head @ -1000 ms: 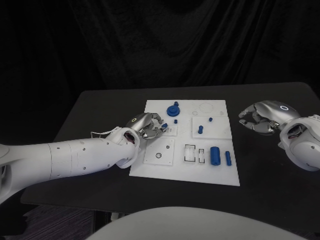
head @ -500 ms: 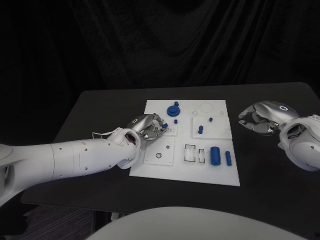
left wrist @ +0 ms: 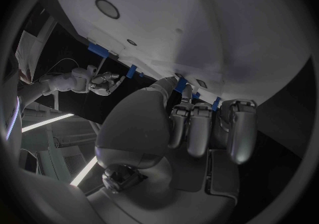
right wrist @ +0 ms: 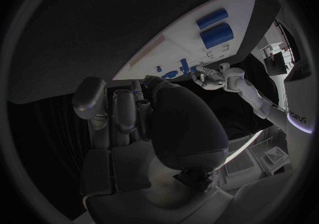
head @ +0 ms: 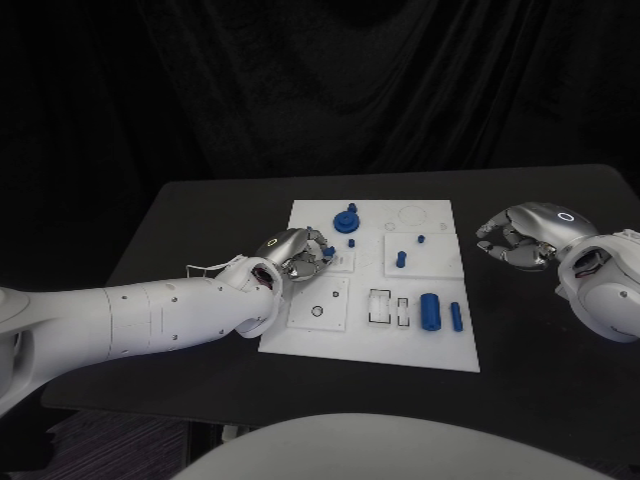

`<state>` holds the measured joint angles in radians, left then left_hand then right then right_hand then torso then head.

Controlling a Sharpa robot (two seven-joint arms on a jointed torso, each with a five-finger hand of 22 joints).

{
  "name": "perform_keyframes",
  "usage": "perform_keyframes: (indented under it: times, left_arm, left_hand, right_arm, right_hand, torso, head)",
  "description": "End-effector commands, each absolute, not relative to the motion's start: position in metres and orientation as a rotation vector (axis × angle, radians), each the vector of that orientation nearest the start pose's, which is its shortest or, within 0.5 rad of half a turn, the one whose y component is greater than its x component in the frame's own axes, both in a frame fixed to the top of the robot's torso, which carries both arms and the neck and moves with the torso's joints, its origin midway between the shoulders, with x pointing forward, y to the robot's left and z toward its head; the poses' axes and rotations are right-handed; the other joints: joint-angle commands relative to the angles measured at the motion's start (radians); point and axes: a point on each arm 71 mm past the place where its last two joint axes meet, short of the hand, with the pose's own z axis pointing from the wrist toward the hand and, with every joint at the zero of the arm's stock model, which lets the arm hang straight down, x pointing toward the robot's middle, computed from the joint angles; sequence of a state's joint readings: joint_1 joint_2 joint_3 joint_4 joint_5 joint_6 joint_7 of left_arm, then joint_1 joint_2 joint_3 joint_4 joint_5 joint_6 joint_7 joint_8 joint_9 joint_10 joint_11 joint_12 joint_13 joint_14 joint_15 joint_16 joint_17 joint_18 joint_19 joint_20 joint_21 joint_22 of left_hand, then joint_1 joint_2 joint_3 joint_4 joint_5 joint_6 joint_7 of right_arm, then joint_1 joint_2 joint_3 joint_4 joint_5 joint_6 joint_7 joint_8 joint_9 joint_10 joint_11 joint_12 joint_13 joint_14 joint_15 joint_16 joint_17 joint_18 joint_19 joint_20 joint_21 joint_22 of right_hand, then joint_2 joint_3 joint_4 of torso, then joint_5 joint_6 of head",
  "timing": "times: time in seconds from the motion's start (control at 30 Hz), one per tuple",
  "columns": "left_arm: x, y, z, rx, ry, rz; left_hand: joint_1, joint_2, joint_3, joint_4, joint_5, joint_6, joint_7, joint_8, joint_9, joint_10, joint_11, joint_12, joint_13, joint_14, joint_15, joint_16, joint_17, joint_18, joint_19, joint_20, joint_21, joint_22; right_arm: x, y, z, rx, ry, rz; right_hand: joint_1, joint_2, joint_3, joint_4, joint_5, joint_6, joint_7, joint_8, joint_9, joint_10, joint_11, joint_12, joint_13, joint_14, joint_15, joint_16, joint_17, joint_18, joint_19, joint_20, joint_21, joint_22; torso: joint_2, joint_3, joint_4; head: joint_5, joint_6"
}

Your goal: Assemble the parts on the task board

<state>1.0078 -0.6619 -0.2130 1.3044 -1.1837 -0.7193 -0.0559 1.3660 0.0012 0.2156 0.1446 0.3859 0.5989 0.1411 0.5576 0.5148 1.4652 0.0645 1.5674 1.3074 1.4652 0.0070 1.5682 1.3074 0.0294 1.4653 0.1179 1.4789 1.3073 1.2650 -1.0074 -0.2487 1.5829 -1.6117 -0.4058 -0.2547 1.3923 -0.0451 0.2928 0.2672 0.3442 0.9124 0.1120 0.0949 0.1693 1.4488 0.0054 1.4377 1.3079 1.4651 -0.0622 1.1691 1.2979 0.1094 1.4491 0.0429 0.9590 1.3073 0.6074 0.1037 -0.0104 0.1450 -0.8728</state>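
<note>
Parts (head: 430,311) look light, rigid, slick; pinch mid-body. My left robot hand (head: 300,250) curled, contents unclear; right robot hand (head: 525,235) curled, seemingly empty.

White task board (head: 382,341) flat mid-table, blue parts (head: 430,311) on it

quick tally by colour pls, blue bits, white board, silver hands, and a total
Blue parts in plain sight: 8
White task board: 1
Silver hands: 2, left hand and right hand
Total: 11; whether curled fingers hide another part cannot be told.
</note>
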Motion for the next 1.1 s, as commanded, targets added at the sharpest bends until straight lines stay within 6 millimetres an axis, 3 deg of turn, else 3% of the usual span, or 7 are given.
perform_keyframes:
  times: [0.03,0.37,0.47,0.83,1.1]
  left_arm:
    - [0.451,0.185,-0.326,-0.204,1.666,-0.683]
    - [0.452,0.186,-0.326,-0.202,1.659,-0.681]
    - [0.452,0.186,-0.326,-0.201,1.655,-0.681]
    - [0.450,0.186,-0.322,-0.172,1.608,-0.722]
    - [0.438,0.185,-0.311,-0.137,1.558,-0.797]
  left_hand:
    - [0.006,-0.002,0.003,-0.003,0.000,0.005,0.002,-0.001,-0.001,0.106,-0.005,0.003,0.263,0.106,-0.007,0.003,0.263,-0.005,0.055,-0.009,0.003,0.229]
    - [0.004,-0.001,0.003,-0.002,-0.002,0.003,0.003,-0.005,-0.005,0.106,-0.004,0.003,0.263,0.106,-0.007,0.003,0.263,-0.005,0.055,-0.009,0.002,0.229]
    - [0.008,0.008,0.012,-0.003,0.005,0.009,0.002,-0.006,-0.011,0.106,-0.005,0.003,0.263,0.106,-0.007,0.003,0.263,-0.005,0.055,-0.009,0.002,0.229]
    - [0.054,0.050,0.083,-0.044,0.051,0.113,-0.022,0.025,-0.025,0.106,-0.026,0.003,0.263,0.106,-0.024,0.003,0.263,-0.008,0.062,-0.023,0.013,0.235]
    - [0.055,0.051,0.099,-0.045,0.059,0.141,-0.028,0.027,-0.025,0.106,-0.030,0.003,0.263,0.106,-0.028,0.003,0.263,-0.010,0.068,-0.029,0.022,0.238]
  right_arm:
    - [0.455,-0.275,-0.219,-0.188,1.710,0.307]
    - [0.454,-0.275,-0.219,-0.188,1.713,0.306]
    - [0.454,-0.275,-0.219,-0.188,1.714,0.305]
    - [0.454,-0.276,-0.220,-0.188,1.722,0.300]
    - [0.453,-0.277,-0.220,-0.187,1.728,0.295]
  right_hand:
    - [0.004,-0.005,0.003,-0.002,0.007,0.004,0.000,0.004,0.001,-0.002,0.005,-0.004,0.085,0.048,0.003,-0.003,-0.001,-0.007,0.004,0.003,-0.004,0.114]
    - [0.005,-0.004,0.004,-0.003,0.007,0.005,0.000,0.004,0.001,-0.002,0.006,-0.005,0.084,0.048,0.003,-0.004,-0.001,-0.007,0.003,0.003,-0.007,0.114]
    - [0.005,-0.004,0.004,-0.003,0.007,0.005,0.000,0.004,0.001,-0.002,0.006,-0.005,0.084,0.048,0.003,-0.004,-0.001,-0.007,0.003,0.003,-0.007,0.114]
    - [0.007,-0.003,0.006,-0.004,0.008,0.005,0.000,0.005,0.001,-0.002,0.006,-0.004,0.085,0.048,0.004,-0.004,-0.001,-0.007,0.003,0.003,-0.007,0.114]
    - [0.008,-0.002,0.007,-0.005,0.008,0.006,0.000,0.005,0.001,-0.003,0.006,-0.005,0.084,0.047,0.004,-0.005,-0.002,-0.007,0.003,0.004,-0.008,0.114]
  torso:
    - [0.000,0.0000,-0.0001]
    - [0.000,0.0000,-0.0006]
    - [0.000,0.0000,-0.0002]
    - [0.000,0.0003,-0.0001]
    - [0.000,0.0000,-0.0004]
  head:
    - [-0.001,0.000]
    - [0.000,0.000]
    - [-0.001,0.000]
    - [-0.003,0.000]
    - [-0.011,0.000]
